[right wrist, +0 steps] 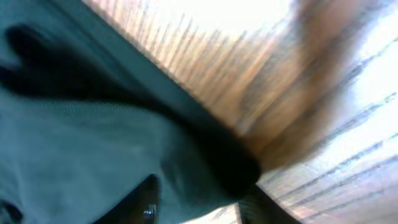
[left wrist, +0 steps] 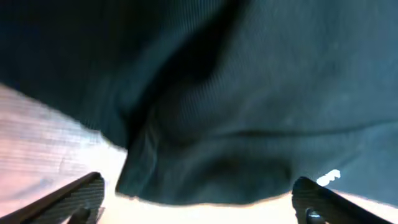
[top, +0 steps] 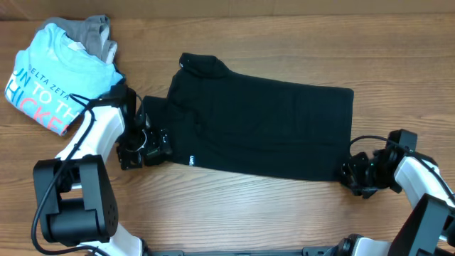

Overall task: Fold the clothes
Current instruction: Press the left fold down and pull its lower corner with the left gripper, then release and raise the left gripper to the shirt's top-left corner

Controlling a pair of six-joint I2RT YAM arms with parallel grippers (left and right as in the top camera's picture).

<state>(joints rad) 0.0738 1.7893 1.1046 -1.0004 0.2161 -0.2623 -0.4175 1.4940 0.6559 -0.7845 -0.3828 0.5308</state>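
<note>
Starting at 10 o'clock on the table: folded blue T-shirt with white and pink lettering, lying on a grey garment, grey cloth poking out at the pile's 1 o'clock side.

Next, toward 4 o'clock from that pile: left gripper, low at the 8 o'clock edge of the black T-shirt. Fingers spread wide, one at each side of the shirt's lower edge, pinching nothing. Tiny white label just beside one fingertip.

Across the middle of the table: black T-shirt lying flat, long axis running 9 to 3 o'clock, collar at its 11 o'clock corner, one sleeve out at 9 o'clock beside the left arm, straight edge at 3 o'clock.

Last, at the shirt's 4 o'clock corner: right gripper, down at table level. Fingers partly drawn in, one at each side of the corner fabric in the blurred wrist view. Not yet pinching the cloth, only flanking it.
</note>
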